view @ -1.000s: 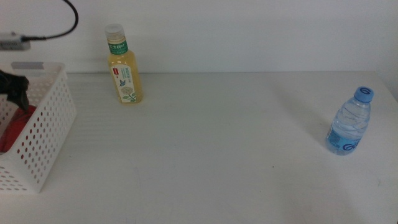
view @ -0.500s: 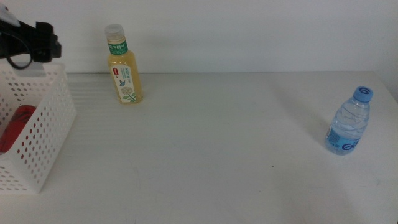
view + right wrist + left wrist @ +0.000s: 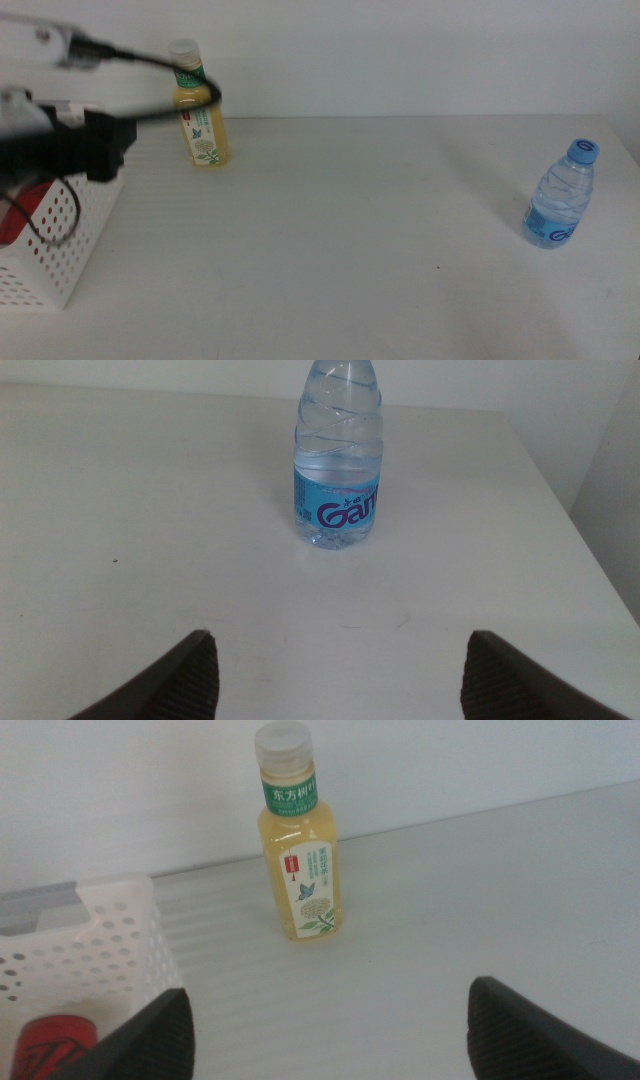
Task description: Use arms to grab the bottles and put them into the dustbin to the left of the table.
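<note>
Can (image 3: 45, 1042) in the dustbin (image 3: 75, 245) at left; tea bottle (image 3: 201, 110) behind, water bottle (image 3: 563, 198) far right.

surface (image 3: 350, 230): showing plain white, matt, smooth.
dustbin (image 3: 90, 945): looking like white plastic, walls perforated with small holes, slight sheen.
yellow-drink bottle (image 3: 300, 850): showing clear glossy plastic, white ribbed cap, green paper-like label.
water bottle (image 3: 338, 455): showing clear ridged plastic, glossy blue label.
red can (image 3: 55, 1045): showing smooth red, faintly shiny.
left hand (image 3: 330, 1025): showing dark, matt jaws.

Two bottles (image 3: 201, 110) (image 3: 562, 196), one can (image 3: 55, 1042), one basket (image 3: 62, 256), two arms (image 3: 60, 150).
</note>
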Controlling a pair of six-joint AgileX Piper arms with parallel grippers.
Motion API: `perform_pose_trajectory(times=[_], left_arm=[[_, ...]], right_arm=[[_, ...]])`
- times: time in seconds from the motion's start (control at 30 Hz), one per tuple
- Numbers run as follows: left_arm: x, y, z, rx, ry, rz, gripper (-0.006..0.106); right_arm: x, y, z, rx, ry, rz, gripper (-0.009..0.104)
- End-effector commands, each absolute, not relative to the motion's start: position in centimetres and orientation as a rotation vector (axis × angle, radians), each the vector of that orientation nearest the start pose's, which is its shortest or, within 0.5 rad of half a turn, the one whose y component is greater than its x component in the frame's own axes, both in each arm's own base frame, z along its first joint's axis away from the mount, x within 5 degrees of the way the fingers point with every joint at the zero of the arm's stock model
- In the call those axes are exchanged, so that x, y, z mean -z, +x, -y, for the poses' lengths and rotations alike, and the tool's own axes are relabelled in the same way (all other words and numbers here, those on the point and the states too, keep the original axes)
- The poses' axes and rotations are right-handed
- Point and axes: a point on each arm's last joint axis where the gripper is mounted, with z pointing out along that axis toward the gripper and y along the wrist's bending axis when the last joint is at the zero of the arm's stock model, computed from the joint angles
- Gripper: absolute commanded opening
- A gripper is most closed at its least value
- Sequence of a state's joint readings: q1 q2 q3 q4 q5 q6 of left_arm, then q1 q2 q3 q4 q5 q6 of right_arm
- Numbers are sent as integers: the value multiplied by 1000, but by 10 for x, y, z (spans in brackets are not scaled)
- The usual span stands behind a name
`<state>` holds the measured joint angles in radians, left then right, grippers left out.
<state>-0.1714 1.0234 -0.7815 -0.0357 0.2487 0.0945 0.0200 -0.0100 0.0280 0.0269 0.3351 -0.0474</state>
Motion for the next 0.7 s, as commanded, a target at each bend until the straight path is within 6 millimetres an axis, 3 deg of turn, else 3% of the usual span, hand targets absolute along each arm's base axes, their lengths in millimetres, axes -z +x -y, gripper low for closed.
perform_pose_trajectory(times=[0.0, 0.23, 0.37, 0.67], left_arm=[[-337, 213, 39, 117, 180, -1799, 90], [-294, 206, 36, 108, 156, -1708, 90], [-284, 207, 36, 127, 128, -1700, 90], [-267, 231, 40, 152, 97, -1682, 90]], right_arm=[[-185, 53, -1, 6, -44, -1725, 63], [-185, 53, -1, 6, -44, -1725, 63], [-185, 53, -1, 6, -44, -1725, 63], [-185, 53, -1, 6, -44, -1725, 63]])
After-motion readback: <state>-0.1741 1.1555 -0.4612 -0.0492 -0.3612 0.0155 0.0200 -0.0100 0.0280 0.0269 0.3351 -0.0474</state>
